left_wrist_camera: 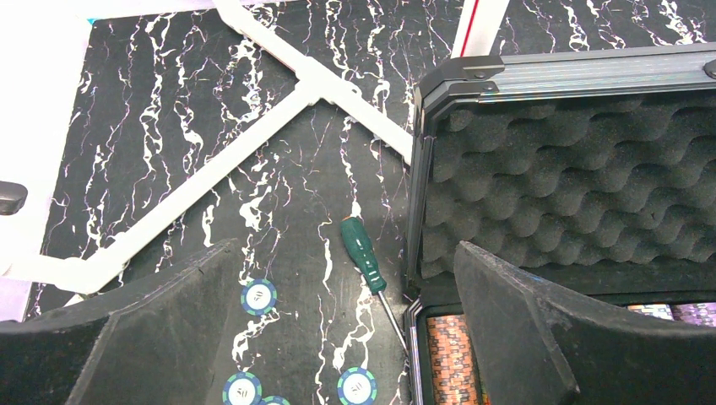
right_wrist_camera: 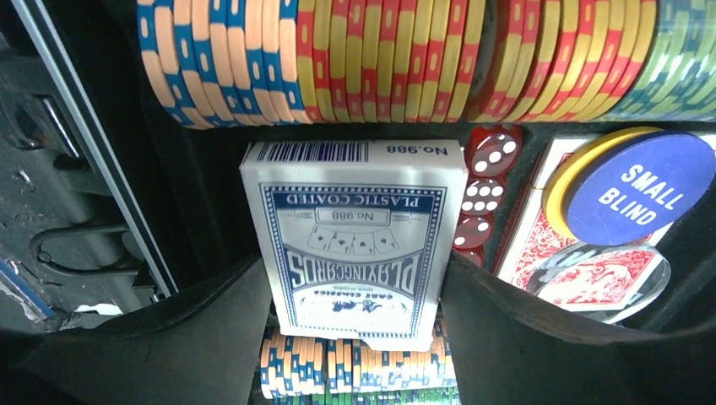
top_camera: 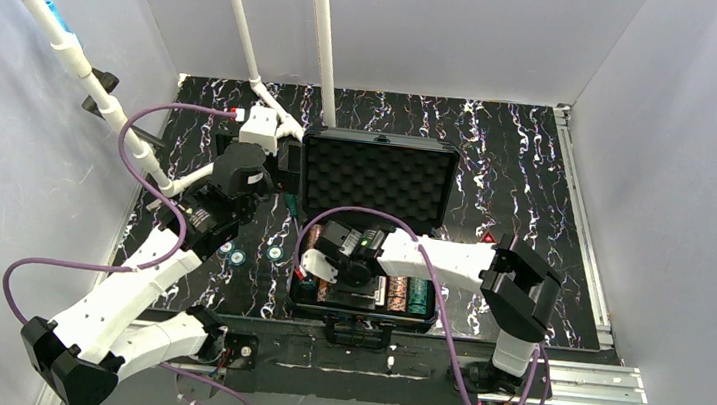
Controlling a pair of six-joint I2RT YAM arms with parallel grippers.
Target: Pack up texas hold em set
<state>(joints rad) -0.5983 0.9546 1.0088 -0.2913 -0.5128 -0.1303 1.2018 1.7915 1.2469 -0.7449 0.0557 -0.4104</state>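
The black case (top_camera: 296, 302) lies open in the middle of the table, its foam lid (top_camera: 377, 179) standing behind. Rows of striped chips (right_wrist_camera: 397, 59) fill the tray. My right gripper (right_wrist_camera: 355, 270) reaches into the case (top_camera: 323, 259), shut on a blue card deck (right_wrist_camera: 355, 228) that stands over a chip row. Red dice (right_wrist_camera: 485, 190) and a red deck (right_wrist_camera: 532, 245) lie beside it. My left gripper (left_wrist_camera: 344, 249) hangs open above the table left of the case (top_camera: 276, 179). Loose blue-green chips (left_wrist_camera: 258, 296) lie under it, also seen in the top view (top_camera: 239, 256). A red triangle piece (top_camera: 488, 238) lies right of the case.
A green-handled screwdriver (left_wrist_camera: 363, 253) lies against the case's left wall. White pipe struts (left_wrist_camera: 253, 169) cross the table at the back left. A blue "small blind" button (right_wrist_camera: 637, 186) and a clear disc (right_wrist_camera: 604, 278) rest on the red deck.
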